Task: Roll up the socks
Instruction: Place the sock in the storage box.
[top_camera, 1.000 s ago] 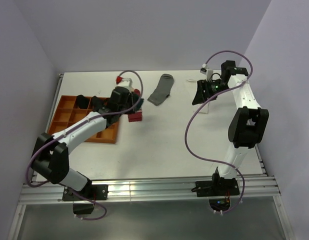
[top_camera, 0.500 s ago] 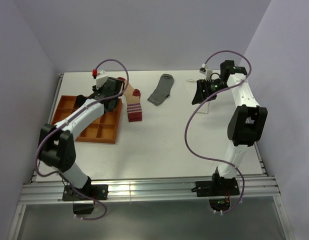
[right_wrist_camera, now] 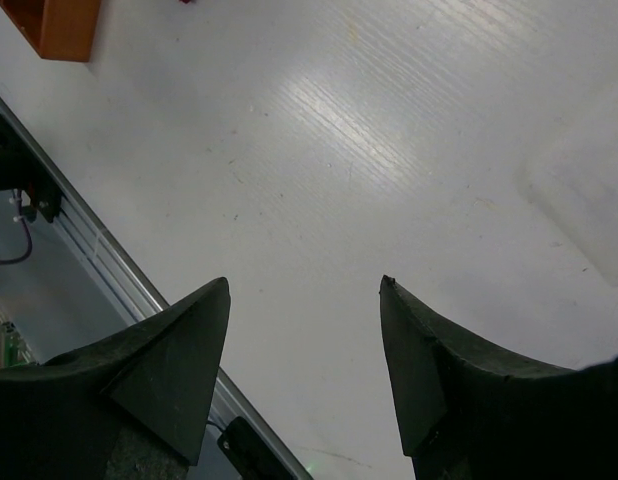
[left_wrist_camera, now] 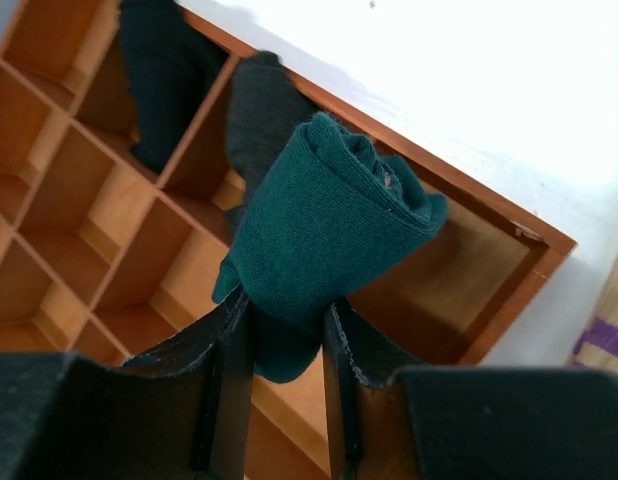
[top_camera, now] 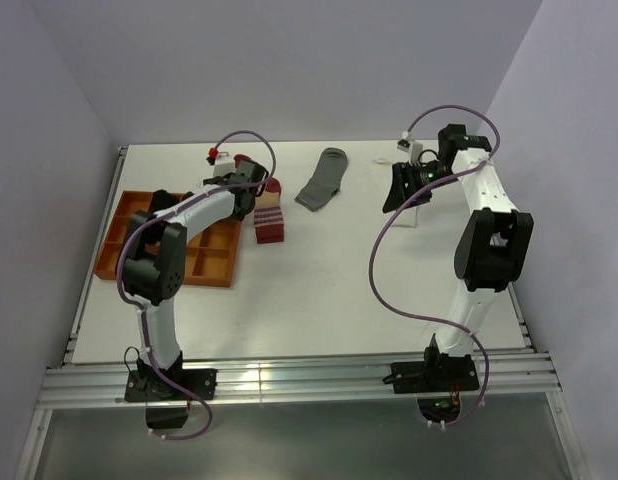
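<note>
While the left tool (left_wrist_camera: 286, 320) pinches a rolled teal sock (left_wrist_camera: 324, 215), the right tool (right_wrist_camera: 304, 292) stands open.

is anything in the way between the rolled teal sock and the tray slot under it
Nothing visible. The left gripper holds the rolled teal sock above the orange tray, and the corner compartment beneath it looks bare. The black socks lie in neighbouring compartments, off to the side.
</note>
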Tool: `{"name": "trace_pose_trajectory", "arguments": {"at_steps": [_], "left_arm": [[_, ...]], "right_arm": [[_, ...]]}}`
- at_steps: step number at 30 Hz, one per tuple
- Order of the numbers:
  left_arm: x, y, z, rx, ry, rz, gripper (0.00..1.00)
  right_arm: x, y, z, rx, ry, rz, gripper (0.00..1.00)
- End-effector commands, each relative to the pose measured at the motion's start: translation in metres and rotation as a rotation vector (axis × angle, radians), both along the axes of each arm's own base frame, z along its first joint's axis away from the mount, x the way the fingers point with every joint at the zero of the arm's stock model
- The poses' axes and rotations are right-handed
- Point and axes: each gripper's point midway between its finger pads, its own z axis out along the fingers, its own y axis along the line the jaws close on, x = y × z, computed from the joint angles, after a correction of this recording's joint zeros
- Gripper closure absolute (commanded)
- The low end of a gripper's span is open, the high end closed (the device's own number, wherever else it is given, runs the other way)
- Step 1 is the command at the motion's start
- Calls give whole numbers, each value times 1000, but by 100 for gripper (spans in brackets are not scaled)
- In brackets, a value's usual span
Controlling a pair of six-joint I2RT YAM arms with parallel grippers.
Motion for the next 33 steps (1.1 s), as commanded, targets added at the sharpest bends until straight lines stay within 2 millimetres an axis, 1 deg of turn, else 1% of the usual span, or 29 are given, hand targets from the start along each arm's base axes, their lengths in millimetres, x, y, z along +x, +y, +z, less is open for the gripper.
{"name": "trace_pose_trajectory", "arguments": {"at_steps": [1, 4, 6, 7, 8, 9, 11, 14, 17, 18, 20, 21, 22, 23, 24, 25, 26, 28, 29, 33], "left_arm": [[10, -14, 1, -25, 0, -36, 100], [13, -23, -10, -51, 29, -80, 100], [15, -35, -20, -95, 57, -118, 100], [16, -37, -23, -103, 69, -132, 100], [18, -45, -25, -134, 77, -153, 100], [19, -48, -30, -145, 88, -165, 100], [21, -53, -34, -166, 102, -184, 100], [21, -70, -44, -266, 135, -237, 100], [20, -73, -51, -324, 151, -248, 100], [19, -78, -54, -355, 165, -264, 100], [16, -78, -62, -397, 183, -267, 100], [14, -84, -65, -449, 197, -277, 100], [11, -85, -70, -482, 202, -282, 100], [12, -80, -69, -514, 194, -274, 100], [12, -80, -70, -545, 191, -269, 100], [7, -82, -75, -590, 210, -276, 100], [9, -76, -76, -612, 204, -263, 100], [6, -76, -80, -665, 222, -258, 100], [6, -70, -85, -676, 233, -238, 100], [5, -64, -94, -675, 250, -205, 100]], "right_arm": [[-3, 3, -6, 4, 9, 16, 32], [-4, 2, -9, -1, 9, 17, 32], [-5, 2, -10, -4, 12, 17, 32], [-5, 2, -10, -3, 13, 17, 32], [-5, 2, -11, -2, 15, 17, 32], [-6, 2, -11, -3, 15, 18, 32], [-7, 2, -11, -2, 15, 17, 32], [-8, 1, -13, -12, 16, 16, 32], [-10, 1, -16, -15, 20, 20, 32], [-10, 1, -17, -15, 21, 21, 32], [-11, 0, -18, -16, 24, 22, 32], [-11, 1, -19, -15, 27, 22, 32], [-11, 1, -19, -13, 27, 23, 32], [-12, 1, -19, -12, 29, 25, 32], [-12, 1, -19, -12, 29, 25, 33], [-12, 1, -20, -12, 31, 25, 33], [-12, 1, -20, -12, 29, 25, 33], [-12, 1, -22, -11, 36, 26, 33], [-12, 1, -23, -10, 36, 28, 33], [-13, 2, -24, -7, 42, 33, 33]]}}
